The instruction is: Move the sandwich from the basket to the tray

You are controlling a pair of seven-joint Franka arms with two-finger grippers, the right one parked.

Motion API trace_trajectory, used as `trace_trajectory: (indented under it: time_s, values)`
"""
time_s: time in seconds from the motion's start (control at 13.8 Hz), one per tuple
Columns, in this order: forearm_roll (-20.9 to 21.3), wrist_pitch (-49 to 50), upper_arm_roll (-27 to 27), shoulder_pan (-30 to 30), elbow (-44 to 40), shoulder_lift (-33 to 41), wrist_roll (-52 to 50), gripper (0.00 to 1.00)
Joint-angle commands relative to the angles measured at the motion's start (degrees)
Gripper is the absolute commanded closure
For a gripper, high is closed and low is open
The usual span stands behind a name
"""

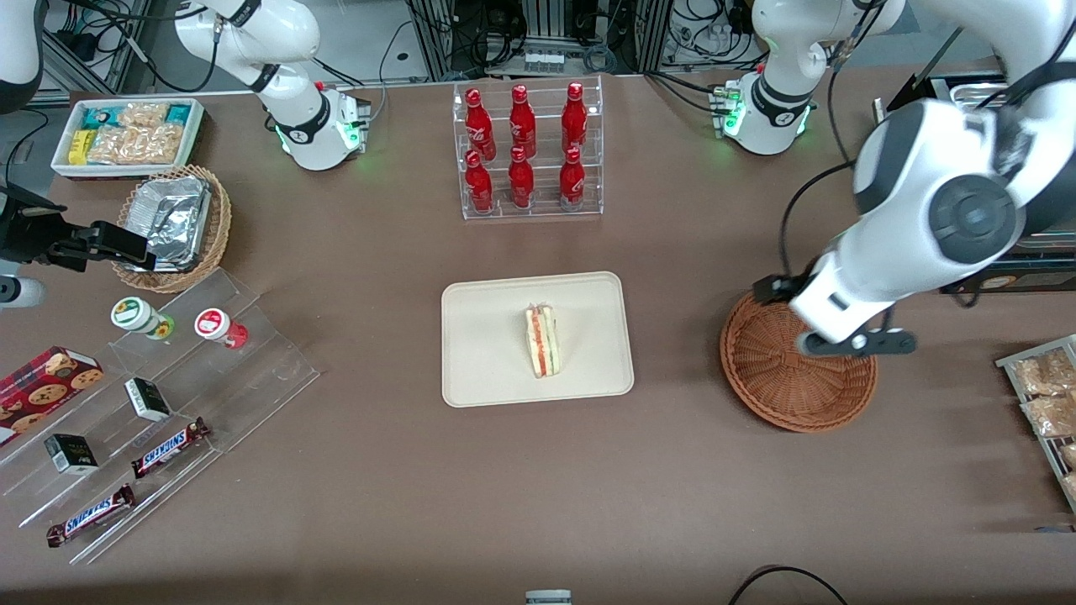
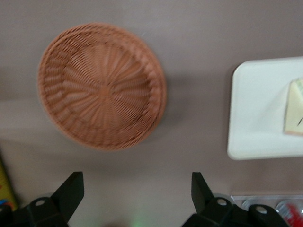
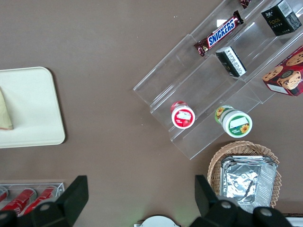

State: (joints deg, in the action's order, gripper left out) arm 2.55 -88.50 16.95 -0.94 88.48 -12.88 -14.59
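The sandwich (image 1: pixel 543 340) is seen lying on the tray (image 1: pixel 487 370), roughly at its middle, with the striped cut edge of orange-red and green filling turned up toward the front camera. Its long axis runs from the edge of the tray nearer the front camera toward the edge nearer the rack of red bottles (image 1: pixel 525 147).

The basket (image 1: pixel 777 386) is shown empty in the left wrist view, where only bare woven wicker (image 2: pixel 102 85) is visible. It rests on the brown desk (image 1: pixel 672 470), well apart from the tray, toward the working arm's end.

The gripper (image 2: pixel 137 194) is held above the basket's rim, over the side farther from the front camera. The jaws are spread wide and nothing is held between them. In the front view the fingertips are largely hidden by the arm, so the exact height above the wicker can only be guessed; it appears to be clear of it.

From the jaws, the sandwich lies sideways toward the parked arm's end of the desk, with the tray's near rim (image 2: pixel 236 109) between. The transfer is judged done, and no more than a withdrawal of the arm appears to be left.
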Motion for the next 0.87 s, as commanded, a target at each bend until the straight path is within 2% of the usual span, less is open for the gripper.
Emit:
trace_trajectory:
  time_s: [0.0,0.36,0.58,0.8]
  values:
    - [-1.06,4.29,-2.61,0.33,3.10,5.67,4.30,0.00]
    - [-1.06,6.23,-5.70,-0.28,8.81,14.01,7.46,0.00]
    - [-1.14,12.46,-5.61,-3.27,7.06,17.00,7.55,0.00]
    - [-1.06,13.62,-5.70,-4.50,6.53,18.42,7.55,0.00]
